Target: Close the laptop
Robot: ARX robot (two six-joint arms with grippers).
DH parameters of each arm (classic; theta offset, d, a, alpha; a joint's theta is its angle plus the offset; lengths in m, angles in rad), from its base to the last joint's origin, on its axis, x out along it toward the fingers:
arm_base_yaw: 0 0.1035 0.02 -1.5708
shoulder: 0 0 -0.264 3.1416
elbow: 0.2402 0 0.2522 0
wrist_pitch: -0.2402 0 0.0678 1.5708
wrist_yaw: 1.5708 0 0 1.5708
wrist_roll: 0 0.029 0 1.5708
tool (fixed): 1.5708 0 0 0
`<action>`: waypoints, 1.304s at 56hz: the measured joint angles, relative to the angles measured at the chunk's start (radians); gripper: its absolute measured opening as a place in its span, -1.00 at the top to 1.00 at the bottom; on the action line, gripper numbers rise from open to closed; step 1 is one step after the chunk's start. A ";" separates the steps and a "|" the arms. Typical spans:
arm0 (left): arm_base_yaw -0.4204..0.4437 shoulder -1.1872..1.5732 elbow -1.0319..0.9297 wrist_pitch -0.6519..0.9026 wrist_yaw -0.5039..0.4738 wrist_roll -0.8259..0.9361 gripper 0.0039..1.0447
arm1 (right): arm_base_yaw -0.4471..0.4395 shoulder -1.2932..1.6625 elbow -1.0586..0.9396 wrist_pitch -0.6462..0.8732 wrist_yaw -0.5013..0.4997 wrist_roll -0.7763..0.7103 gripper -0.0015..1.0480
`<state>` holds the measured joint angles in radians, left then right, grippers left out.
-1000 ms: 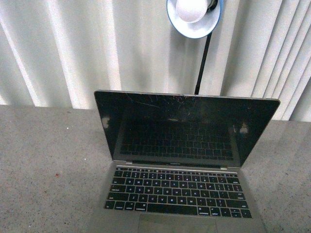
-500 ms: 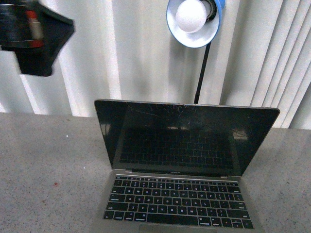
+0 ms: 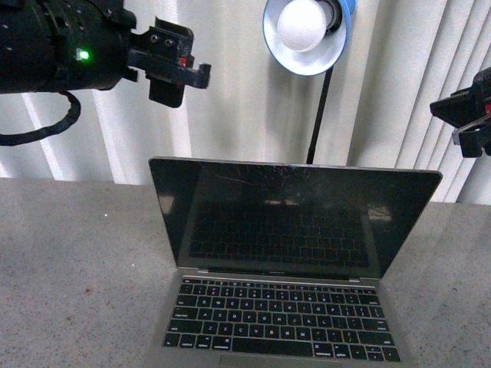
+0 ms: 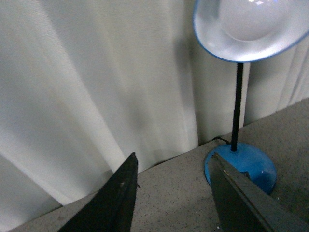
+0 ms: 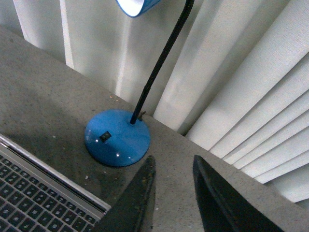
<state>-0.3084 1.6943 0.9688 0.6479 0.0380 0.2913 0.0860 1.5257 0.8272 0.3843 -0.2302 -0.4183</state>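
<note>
1. The desk is grey and speckled. It runs back to a pale pleated curtain.
2. The laptop sits open at the middle of the desk, facing me. Its screen is dark and scratched and leans slightly back. The lid's top edge is its long axis, running left to right across my front view.
3. A blue lamp stands behind the lid. Its shade hangs above the lid's middle.
4. The left end effector hovers high, above the lid's left corner and well clear of it. Its fingers are spread and hold nothing; in its wrist view curtain and bare desk show between them.
5. The right end effector hangs out past the lid's right corner, a little above the edge. It is also released and empty, and its wrist view catches the keyboard's corner.
6. The lid edge lies below both, so the push has to come down from behind it and toward me. I judge the left arm better placed, since it sits over the lid rather than off to the side. I cannot read depth here.
</note>
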 joint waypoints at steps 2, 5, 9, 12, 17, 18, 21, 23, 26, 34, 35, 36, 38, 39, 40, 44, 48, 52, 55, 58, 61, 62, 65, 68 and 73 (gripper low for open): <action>-0.009 0.006 0.003 -0.010 0.017 0.032 0.25 | 0.000 0.016 0.013 -0.007 -0.009 -0.030 0.74; -0.018 0.012 0.006 -0.032 0.037 0.067 0.43 | 0.005 0.032 0.028 -0.021 -0.019 -0.064 0.91; -0.027 0.018 0.014 -0.072 0.054 0.108 0.67 | 0.018 0.050 0.051 -0.043 -0.026 -0.104 0.94; -0.031 0.021 0.021 -0.097 0.069 0.134 0.84 | 0.031 0.060 0.066 -0.056 -0.027 -0.133 0.94; -0.035 0.030 0.032 -0.127 0.076 0.188 0.94 | 0.055 0.080 0.094 -0.079 -0.035 -0.175 0.94; -0.035 0.032 0.032 -0.128 0.076 0.190 0.94 | 0.059 0.084 0.099 -0.083 -0.035 -0.180 0.94; -0.038 0.039 0.039 -0.148 0.075 0.227 0.94 | 0.069 0.092 0.111 -0.090 -0.035 -0.192 0.94; -0.039 0.046 0.043 -0.158 0.067 0.262 0.94 | 0.076 0.099 0.122 -0.098 -0.043 -0.201 0.94; -0.040 0.056 0.051 -0.179 0.067 0.293 0.94 | 0.084 0.104 0.129 -0.108 -0.047 -0.211 0.94; -0.040 0.088 0.063 -0.220 0.049 0.383 0.94 | 0.095 0.118 0.135 -0.129 -0.064 -0.237 0.94; -0.040 0.092 0.065 -0.226 0.049 0.392 0.94 | 0.097 0.120 0.136 -0.130 -0.064 -0.241 0.94; -0.040 0.095 0.068 -0.234 0.049 0.402 0.94 | 0.097 0.122 0.137 -0.131 -0.064 -0.242 0.94; -0.040 0.099 0.071 -0.246 0.049 0.410 0.94 | 0.099 0.126 0.138 -0.134 -0.067 -0.245 0.94; -0.041 0.101 0.072 -0.254 0.049 0.416 0.94 | 0.100 0.128 0.139 -0.136 -0.070 -0.247 0.94; -0.041 0.102 0.074 -0.259 0.049 0.423 0.94 | 0.100 0.130 0.139 -0.138 -0.074 -0.249 0.94; -0.041 0.106 0.086 -0.276 0.043 0.441 0.94 | 0.103 0.134 0.139 -0.145 -0.086 -0.256 0.94; -0.043 0.108 0.097 -0.292 0.043 0.458 0.94 | 0.108 0.135 0.139 -0.151 -0.097 -0.271 0.94; -0.052 0.108 0.100 -0.305 0.056 0.461 0.94 | 0.112 0.140 0.139 -0.161 -0.107 -0.286 0.94; -0.057 0.105 0.100 -0.315 0.066 0.467 0.94 | 0.114 0.145 0.140 -0.168 -0.109 -0.294 0.94; -0.061 0.104 0.100 -0.317 0.063 0.470 0.94 | 0.114 0.151 0.145 -0.175 -0.110 -0.302 0.94; -0.063 0.102 0.100 -0.323 0.063 0.475 0.94 | 0.114 0.160 0.153 -0.181 -0.109 -0.305 0.94; -0.064 0.102 0.100 -0.323 0.063 0.476 0.94 | 0.113 0.163 0.156 -0.182 -0.109 -0.306 0.94; -0.066 0.102 0.099 -0.323 0.063 0.476 0.94 | 0.113 0.169 0.161 -0.183 -0.108 -0.311 0.94; -0.068 0.100 0.098 -0.329 0.065 0.483 0.94 | 0.113 0.171 0.161 -0.184 -0.107 -0.314 0.94; -0.071 0.088 0.094 -0.370 0.086 0.500 0.94 | 0.114 0.171 0.158 -0.186 -0.109 -0.321 0.94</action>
<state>-0.3790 1.7821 1.0630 0.2779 0.1242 0.7910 0.1997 1.6966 0.9855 0.1986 -0.3397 -0.7391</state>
